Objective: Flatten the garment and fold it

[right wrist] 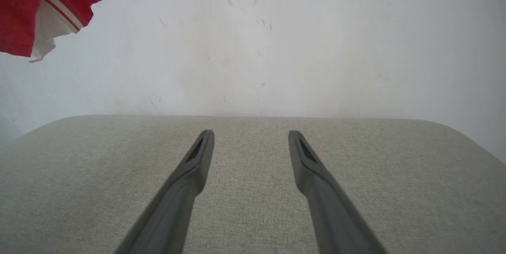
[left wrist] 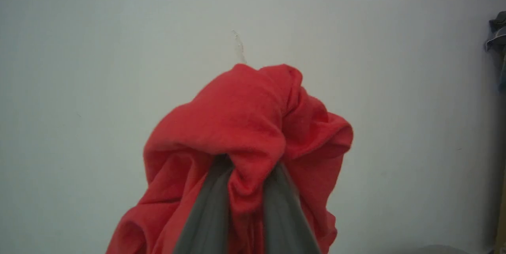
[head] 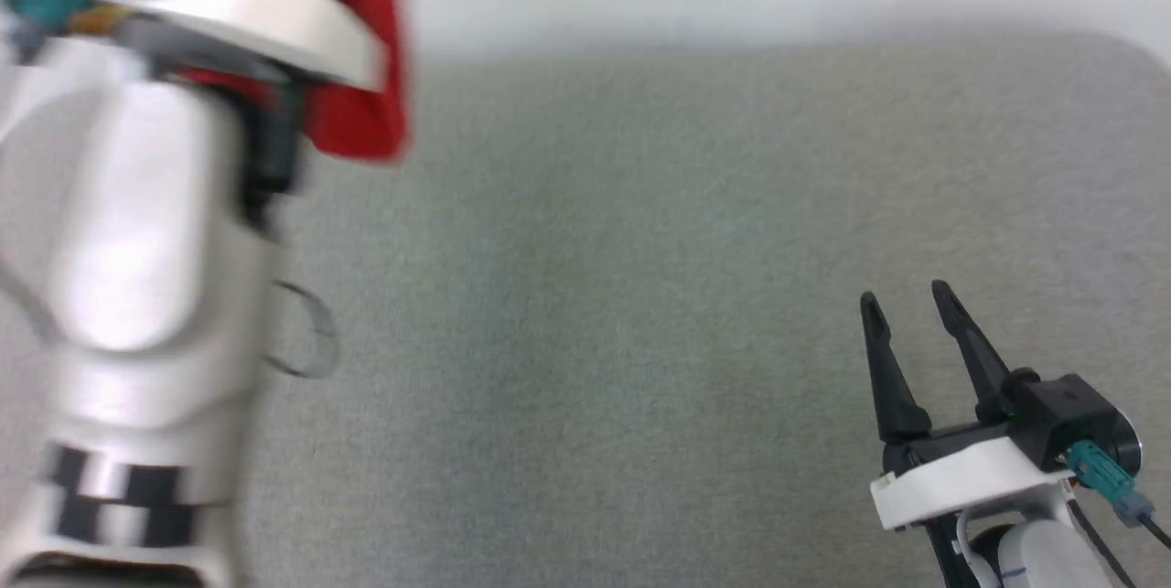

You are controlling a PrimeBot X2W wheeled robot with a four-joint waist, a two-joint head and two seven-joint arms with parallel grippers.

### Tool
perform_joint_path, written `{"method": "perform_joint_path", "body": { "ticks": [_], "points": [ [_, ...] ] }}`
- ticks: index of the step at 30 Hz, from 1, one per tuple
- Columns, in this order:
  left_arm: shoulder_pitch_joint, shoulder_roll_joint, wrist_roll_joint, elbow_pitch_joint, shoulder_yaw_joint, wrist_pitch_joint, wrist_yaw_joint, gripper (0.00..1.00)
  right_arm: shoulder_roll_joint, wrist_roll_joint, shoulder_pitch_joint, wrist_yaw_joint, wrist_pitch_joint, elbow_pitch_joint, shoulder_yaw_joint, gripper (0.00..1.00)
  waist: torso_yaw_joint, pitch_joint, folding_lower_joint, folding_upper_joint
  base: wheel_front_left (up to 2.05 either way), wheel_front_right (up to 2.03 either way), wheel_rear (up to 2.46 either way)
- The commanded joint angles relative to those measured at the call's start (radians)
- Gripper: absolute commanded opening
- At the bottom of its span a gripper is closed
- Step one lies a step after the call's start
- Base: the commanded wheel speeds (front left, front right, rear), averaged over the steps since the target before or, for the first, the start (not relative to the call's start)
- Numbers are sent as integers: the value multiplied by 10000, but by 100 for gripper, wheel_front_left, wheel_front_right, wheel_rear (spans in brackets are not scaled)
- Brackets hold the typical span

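The garment (left wrist: 245, 127) is red cloth, bunched over my left gripper (left wrist: 247, 175), whose two fingers are shut on a fold of it in front of a pale wall. In the head view the raised left arm stands at the upper left, blurred, with red garment (head: 361, 67) hanging beside it, clear of the table. The right wrist view catches a corner of the garment (right wrist: 51, 5) with red-and-white stripe trim and white cloth at its upper left. My right gripper (head: 907, 297) is open and empty, well above the table at the lower right, also seen as right gripper (right wrist: 251, 137).
A grey cloth-covered table (head: 640, 295) with rounded far corners spreads under both arms. A white wall (right wrist: 276, 40) rises right behind its far edge. Something dark (left wrist: 498, 29) hangs at the right edge of the left wrist view.
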Motion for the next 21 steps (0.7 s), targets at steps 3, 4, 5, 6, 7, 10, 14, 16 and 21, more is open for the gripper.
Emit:
{"method": "perform_joint_path", "body": {
  "ticks": [3, 4, 5, 6, 7, 10, 14, 16, 21],
  "points": [
    [349, -733, -392, 273, -462, -64, -281, 0, -16, -34, 181, -21, 118, -151, -16, 100, -724, -664, 4, 0, 0, 0, 0],
    [510, -991, -512, 426, -652, -17, -369, 0, -16, -44, 214, -21, 153, -194, -14, 100, -843, -679, 4, 0, 0, 0, 0],
    [679, -1236, -646, 588, -803, 24, -434, 0, -16, -40, 241, -21, 186, -242, -3, 100, -969, -681, 4, 0, 0, 0, 0],
    [869, -1419, -758, 784, -957, 113, -490, 0, -16, -42, 260, -21, 217, -287, 16, 100, -1100, -681, 4, 0, 0, 0, 0],
    [1070, -1562, -874, 1031, -1114, 279, -532, 0, -16, -40, 272, -21, 242, -324, 30, 100, -1230, -672, 4, 0, 0, 0, 0],
    [1757, -1851, -1364, 1995, -1685, 1341, -757, 0, -16, -17, 283, -21, 310, -381, 111, 100, -1630, -662, 4, 0, 0, 0, 0],
    [2379, -1988, -1637, 3257, -2296, 2807, -724, 0, -16, 38, 321, -21, 352, -422, 203, 100, -2074, -582, 4, 0, 0, 0, 0],
    [2584, -2008, -1633, 3930, -2617, 3670, -654, 0, -16, 80, 334, -21, 350, -422, 263, 100, -2229, -518, 4, 0, 0, 0, 0],
    [2896, -1893, -1547, 5182, -3288, 5698, -626, 12, -16, 199, 349, -21, 323, -353, 397, 100, -2432, -415, 4, 0, 0, 0, 0]
  ]
}}
